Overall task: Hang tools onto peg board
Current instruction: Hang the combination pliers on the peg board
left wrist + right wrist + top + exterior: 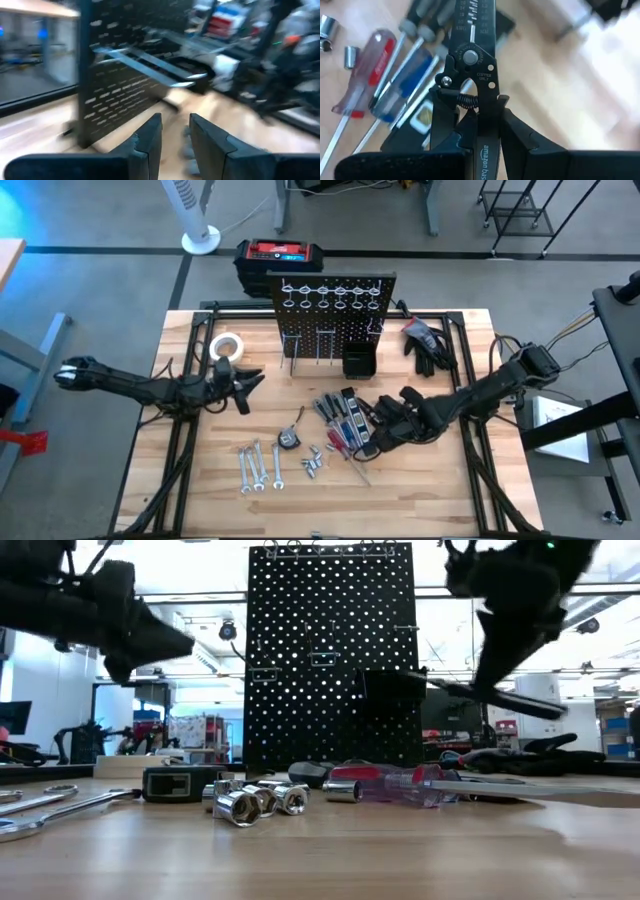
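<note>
Board: the peg board (pixel 332 310) is standing at the back, its rings looking bare.
Tools: most are lying on the table (pixel 200 490).
Right gripper (pixel 487 125): pinching pliers (pixel 470 55), holding them above the pile.
Left gripper (pixel 175 135): waiting near the board, holding nothing, fingers a little apart.

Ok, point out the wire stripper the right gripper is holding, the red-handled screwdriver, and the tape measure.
wire stripper (pixel 470 57), right wrist view, pivot bolt.
red-handled screwdriver (pixel 367 70), right wrist view, middle of clear red handle.
tape measure (pixel 180 782), low view, side of case.
</note>
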Robot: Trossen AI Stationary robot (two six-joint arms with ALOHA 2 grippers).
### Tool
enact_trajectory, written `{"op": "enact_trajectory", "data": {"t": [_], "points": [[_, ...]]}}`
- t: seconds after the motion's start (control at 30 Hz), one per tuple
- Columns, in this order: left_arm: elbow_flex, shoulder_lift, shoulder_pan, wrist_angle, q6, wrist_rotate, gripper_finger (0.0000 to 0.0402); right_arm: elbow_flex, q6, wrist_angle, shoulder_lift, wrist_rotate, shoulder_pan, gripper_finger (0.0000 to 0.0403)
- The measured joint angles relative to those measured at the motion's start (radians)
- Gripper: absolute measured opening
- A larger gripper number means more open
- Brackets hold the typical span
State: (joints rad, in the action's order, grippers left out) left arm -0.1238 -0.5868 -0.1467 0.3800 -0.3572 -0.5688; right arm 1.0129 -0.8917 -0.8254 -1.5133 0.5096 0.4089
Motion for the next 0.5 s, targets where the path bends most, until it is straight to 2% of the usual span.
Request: {"op": "enact_trajectory", "data": {"t": [0.2, 0.5], "points": [[-0.011, -0.144, -0.001, 0.172, 0.001, 0.166, 0.0088, 0.052, 0.223, 0.058, -0.060, 0.080, -0.002, 0.0042], [-0.143, -0.410, 0.000, 0.207, 0.020, 0.216, 0.0089, 0.121, 0.380, 0.126, -0.169, 0.152, -0.004, 0.0042]]}}
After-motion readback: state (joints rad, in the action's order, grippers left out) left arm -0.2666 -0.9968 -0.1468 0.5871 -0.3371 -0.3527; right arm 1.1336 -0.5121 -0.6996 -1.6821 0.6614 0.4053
